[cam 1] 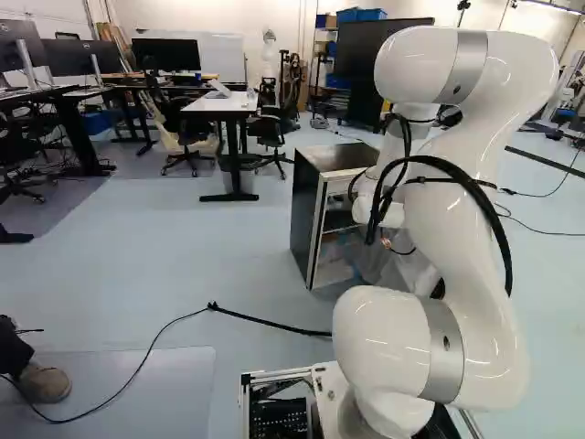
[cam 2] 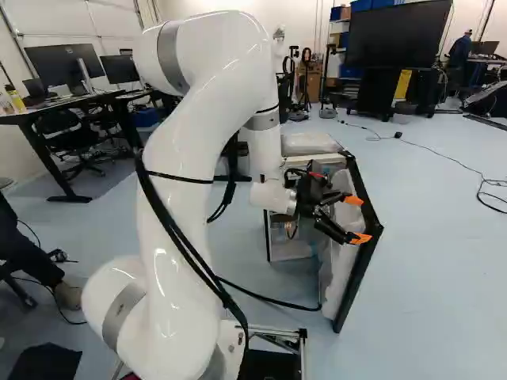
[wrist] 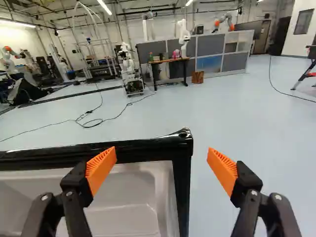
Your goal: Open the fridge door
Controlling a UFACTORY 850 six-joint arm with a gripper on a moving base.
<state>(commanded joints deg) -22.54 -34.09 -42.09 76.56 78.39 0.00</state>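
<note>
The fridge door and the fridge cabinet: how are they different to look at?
The door is a thin panel swung out into the room, while the cabinet is a deep box standing on the floor. The door shows a moulded white lining inside a black rim; the cabinet shows a dark side wall and shelving. The open gripper is at the door's edge, not at the cabinet. Both combine dark outer parts with a paler inside.

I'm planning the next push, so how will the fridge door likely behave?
The door will probably swing as one stiff piece: its black frame borders a moulded liner. That frame looks glossy, so the hand may slip on it.
</note>
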